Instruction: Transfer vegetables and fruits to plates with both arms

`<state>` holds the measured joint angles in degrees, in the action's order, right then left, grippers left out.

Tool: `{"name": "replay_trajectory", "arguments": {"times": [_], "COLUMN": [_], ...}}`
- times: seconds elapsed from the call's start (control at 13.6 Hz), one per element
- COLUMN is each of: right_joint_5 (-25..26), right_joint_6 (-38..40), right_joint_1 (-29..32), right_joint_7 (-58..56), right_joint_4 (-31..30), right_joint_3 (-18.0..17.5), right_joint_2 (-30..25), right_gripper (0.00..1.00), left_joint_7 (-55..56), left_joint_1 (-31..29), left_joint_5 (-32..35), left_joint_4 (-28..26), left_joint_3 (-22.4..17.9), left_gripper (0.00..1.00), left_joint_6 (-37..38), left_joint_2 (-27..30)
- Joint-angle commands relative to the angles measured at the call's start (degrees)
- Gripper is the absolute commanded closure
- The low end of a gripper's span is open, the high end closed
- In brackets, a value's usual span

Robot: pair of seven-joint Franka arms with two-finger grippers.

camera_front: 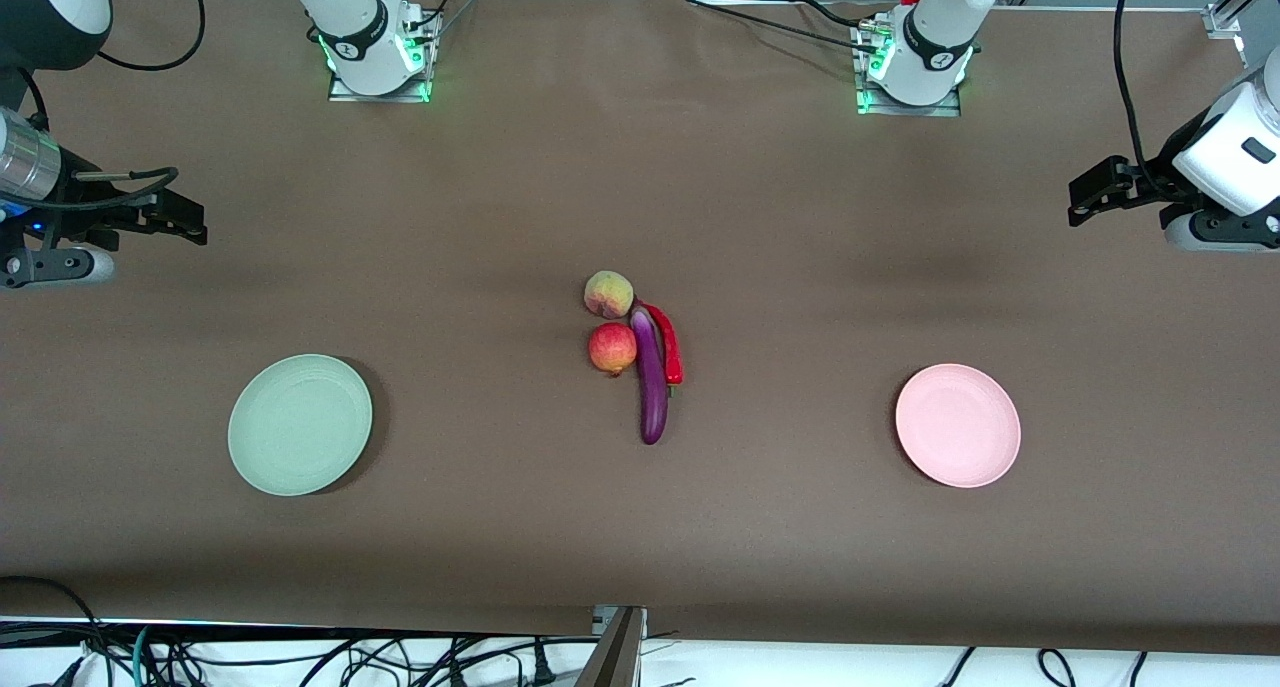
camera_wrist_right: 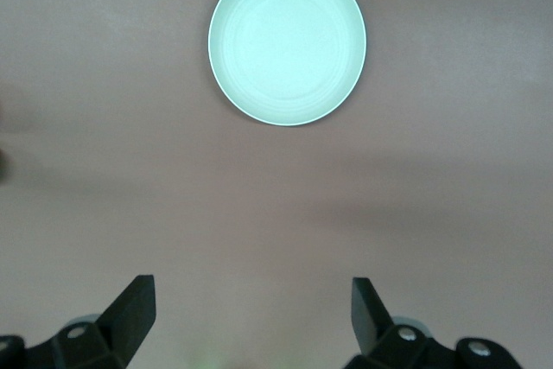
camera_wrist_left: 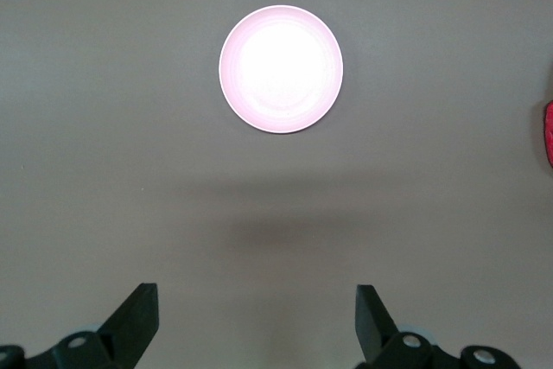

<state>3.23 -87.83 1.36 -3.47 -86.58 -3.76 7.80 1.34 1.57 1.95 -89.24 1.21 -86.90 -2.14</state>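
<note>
Right gripper (camera_front: 185,222), jaws apart, hangs over bare table at the right arm's end. Mint green plate (camera_front: 300,424) sits empty. Mid-table, peach (camera_front: 608,293), redder fruit (camera_front: 612,348), eggplant (camera_front: 651,387) and chili pepper (camera_front: 668,343) touch; grasping one may nudge its neighbours. Pink plate (camera_front: 957,425) sits empty. Left gripper (camera_front: 1088,195), jaws apart, hangs over its end. Open cloth surrounds everything.

Purple eggplant (camera_front: 652,389), red chili (camera_front: 668,342) — mint plate (camera_front: 300,424), rings seemingly faint; pink plate (camera_front: 958,425).

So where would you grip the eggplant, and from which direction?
Probably from above, jaws across the eggplant's slim free end nearest the front camera. It lies flat, and farther up the red fruit and chili pepper crowd both its sides.
</note>
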Motion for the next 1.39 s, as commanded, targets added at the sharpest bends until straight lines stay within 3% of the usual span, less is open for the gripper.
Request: {"name": "replay_trajectory", "arguments": {"times": [0.0, 1.32], "right_joint_5": [-0.8, -0.8], "right_joint_6": [0.3, 0.2], "right_joint_1": [0.3, 0.2], "right_joint_7": [-0.9, -0.9], "right_joint_4": [1.3, 1.3], "right_joint_3": [-0.1, -0.2], "right_joint_2": [0.5, 0.5], "right_gripper": [0.0, 0.0], "left_joint_7": [-0.7, -0.8], "left_joint_1": [-0.2, 0.7], "left_joint_5": [0.6, 0.6], "left_joint_4": [1.3, 2.0], "left_joint_3": [0.0, 0.6], "left_gripper": [0.0, 0.0], "left_joint_6": [0.8, 0.3], "left_joint_2": [-0.6, -0.6]}}
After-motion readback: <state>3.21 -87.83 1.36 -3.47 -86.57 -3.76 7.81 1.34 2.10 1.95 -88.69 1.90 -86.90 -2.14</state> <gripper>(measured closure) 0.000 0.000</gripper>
